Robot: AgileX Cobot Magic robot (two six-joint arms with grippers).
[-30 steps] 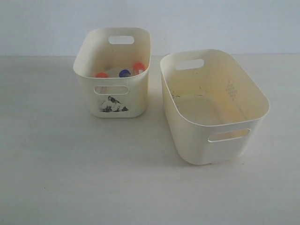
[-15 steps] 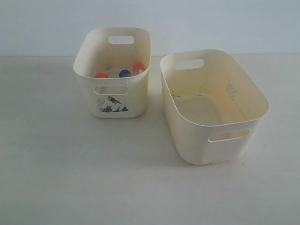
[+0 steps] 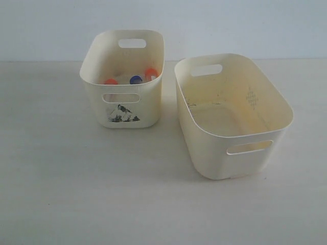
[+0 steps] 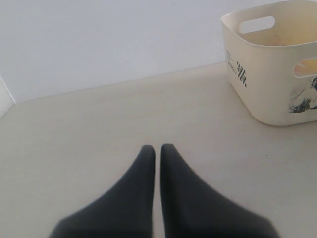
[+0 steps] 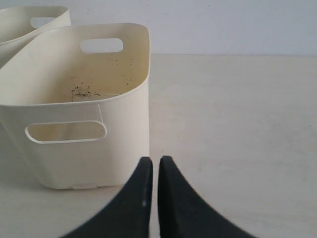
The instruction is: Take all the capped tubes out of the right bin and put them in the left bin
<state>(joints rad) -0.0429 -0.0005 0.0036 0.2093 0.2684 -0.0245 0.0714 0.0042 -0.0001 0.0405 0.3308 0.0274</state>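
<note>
The capped tubes (image 3: 135, 79) are lying inside the left bin (image 3: 148, 104), with the right bin (image 3: 204, 153) showing none. The left gripper (image 4: 157, 148) and right gripper (image 5: 155, 161) are sitting shut, holding nothing; a tube hidden behind the right bin's near wall could be missed.

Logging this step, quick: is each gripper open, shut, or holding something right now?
Left gripper: closed, holding nothing.
Right gripper: closed, holding nothing.
</note>
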